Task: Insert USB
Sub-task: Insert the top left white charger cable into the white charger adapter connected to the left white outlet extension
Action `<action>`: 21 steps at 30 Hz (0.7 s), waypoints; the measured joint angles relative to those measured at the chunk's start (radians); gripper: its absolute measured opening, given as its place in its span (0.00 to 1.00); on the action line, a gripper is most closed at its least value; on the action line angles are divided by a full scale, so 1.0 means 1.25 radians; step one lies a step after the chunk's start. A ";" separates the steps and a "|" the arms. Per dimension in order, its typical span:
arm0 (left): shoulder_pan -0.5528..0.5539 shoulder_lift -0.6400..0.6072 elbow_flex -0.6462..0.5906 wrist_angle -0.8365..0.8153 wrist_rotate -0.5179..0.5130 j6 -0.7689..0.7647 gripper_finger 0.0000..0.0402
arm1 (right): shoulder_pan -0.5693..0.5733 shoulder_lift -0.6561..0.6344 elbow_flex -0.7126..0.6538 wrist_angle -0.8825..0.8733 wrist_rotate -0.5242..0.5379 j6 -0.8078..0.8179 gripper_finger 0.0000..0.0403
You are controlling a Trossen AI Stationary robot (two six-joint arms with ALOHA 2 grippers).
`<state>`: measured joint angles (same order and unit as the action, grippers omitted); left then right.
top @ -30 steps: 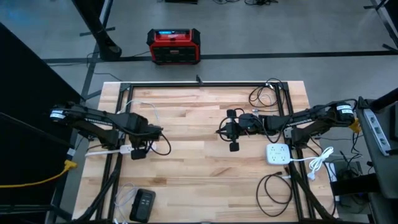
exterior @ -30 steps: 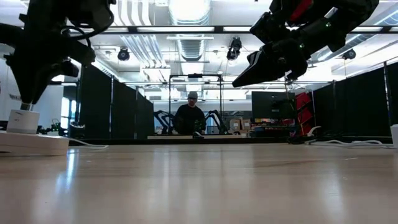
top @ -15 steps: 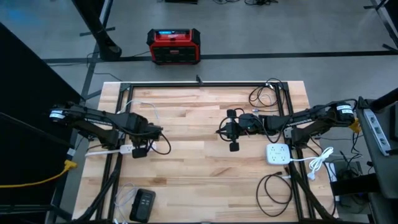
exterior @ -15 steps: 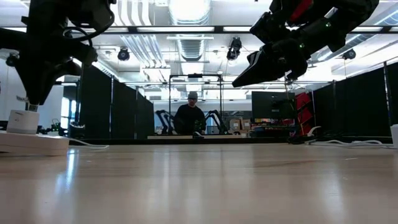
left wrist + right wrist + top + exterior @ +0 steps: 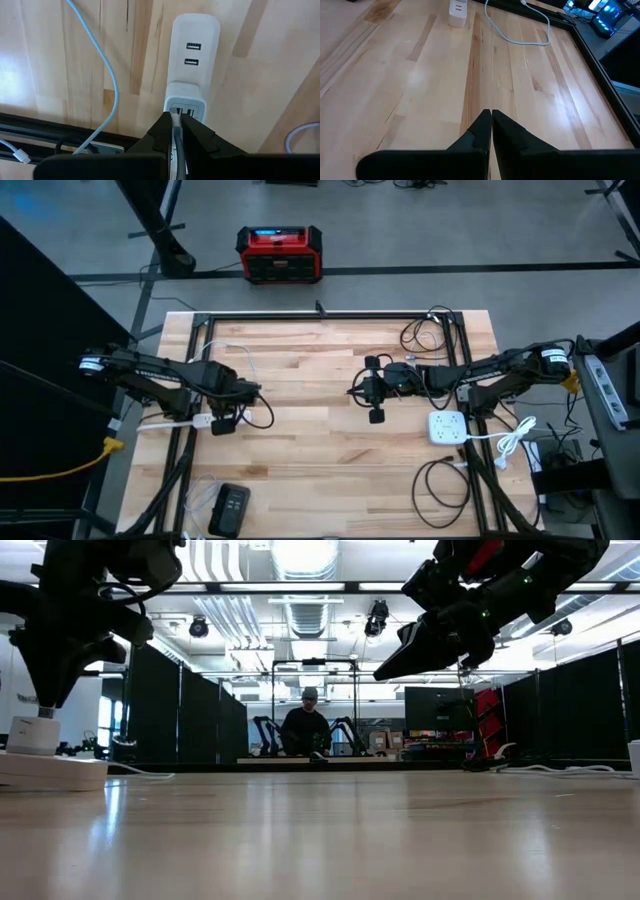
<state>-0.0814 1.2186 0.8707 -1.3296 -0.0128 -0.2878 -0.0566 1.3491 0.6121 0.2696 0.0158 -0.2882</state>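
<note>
A white power strip (image 5: 195, 37) lies on the table near its left edge, also in the high view (image 5: 192, 421). It carries two USB ports (image 5: 193, 54), and a white charger block (image 5: 185, 99) stands plugged on it. My left gripper (image 5: 176, 119) stands directly over the block (image 5: 33, 735), shut on a pale USB plug. My right gripper (image 5: 358, 390) hovers above the table's middle, shut and empty; its wrist view shows the closed fingertips (image 5: 491, 116) over bare wood. My left gripper pinches the pale USB plug (image 5: 176, 121) between its two fingers, coming from above and pointing down. The plug's tip sits at the top face of the charger block (image 5: 176, 110). How deep it sits in the port cannot be seen. Its cord runs back between the fingers.
A pale blue cable (image 5: 107, 75) curves beside the strip. A second white power strip (image 5: 447, 427) with its cord lies near the right edge, with black cable coils (image 5: 425, 330) at the far right. A black device (image 5: 230, 508) lies at the near left. Open wood lies between the arms.
My left gripper has stayed in place over the charger block, still shut on the plug. The block and the strip under it have stayed in place too.
</note>
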 joint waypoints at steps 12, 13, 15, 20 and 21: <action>0.000 -0.007 -0.006 -0.002 0.003 0.014 0.04 | 0.000 0.000 0.000 0.000 0.000 0.000 0.00; 0.000 -0.007 -0.006 0.000 0.003 0.014 0.04 | 0.000 0.000 0.000 0.001 0.000 -0.001 0.00; 0.000 -0.008 -0.006 0.004 0.003 0.020 0.04 | 0.000 0.000 0.000 0.001 0.000 0.000 0.00; 0.000 -0.008 -0.007 0.021 0.019 0.040 0.04 | 0.000 0.000 0.000 0.001 0.000 -0.001 0.00; 0.000 -0.008 -0.007 0.021 0.020 0.040 0.04 | 0.000 0.000 0.000 0.001 0.000 -0.001 0.00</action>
<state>-0.0817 1.2091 0.8619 -1.3033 0.0124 -0.2375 -0.0566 1.3490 0.6121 0.2707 0.0158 -0.2900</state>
